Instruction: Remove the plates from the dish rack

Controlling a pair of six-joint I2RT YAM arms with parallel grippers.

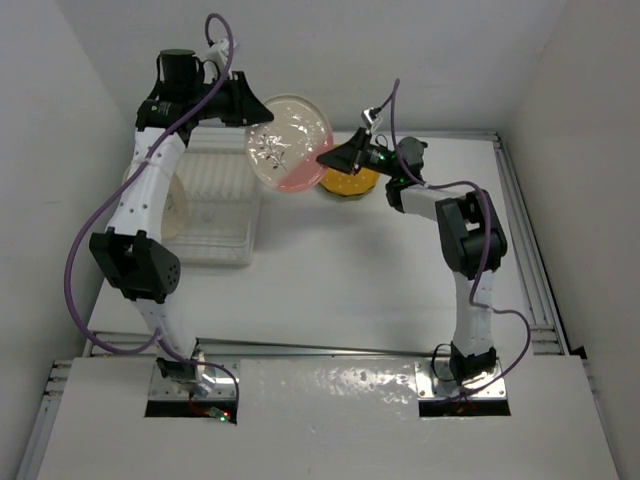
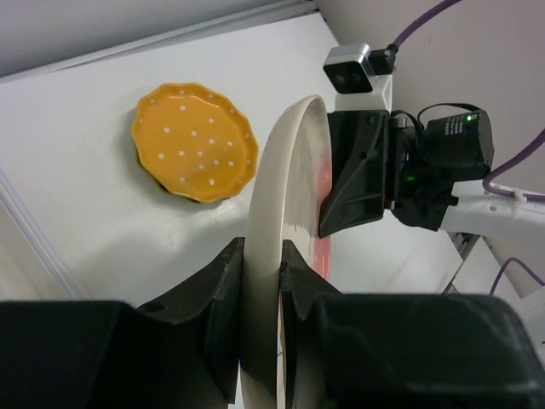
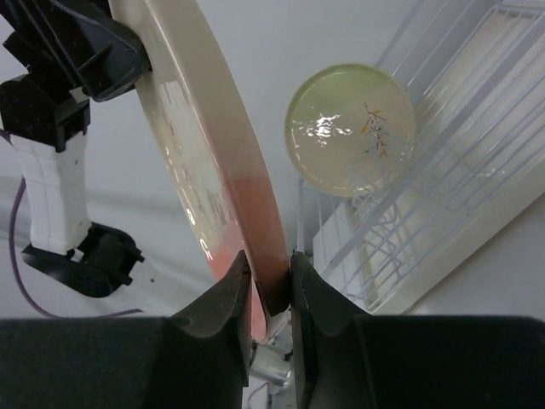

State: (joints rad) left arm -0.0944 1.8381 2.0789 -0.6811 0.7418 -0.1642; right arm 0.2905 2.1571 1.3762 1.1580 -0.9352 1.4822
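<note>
— Where do we have the cream-and-pink plate [image 1: 289, 142]?
— In the air between the dish rack [image 1: 215, 205] and the orange dotted plate [image 1: 352, 183], which lies on the surface [image 1: 350, 280]. Our left hand [image 2: 262, 281] pinches one edge; our right hand [image 3: 268, 290] is clamped on the pink rim opposite.
— Anything else nearby?
— A pale green-cream plate [image 3: 351, 129] stands in the rack's slots. Both arms arch inward, meeting at the plate.

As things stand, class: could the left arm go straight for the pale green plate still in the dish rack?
Probably not yet. The left gripper is shut on the cream-and-pink plate, which the right gripper also grips. The pale green plate sits unobstructed in the dish rack.
</note>
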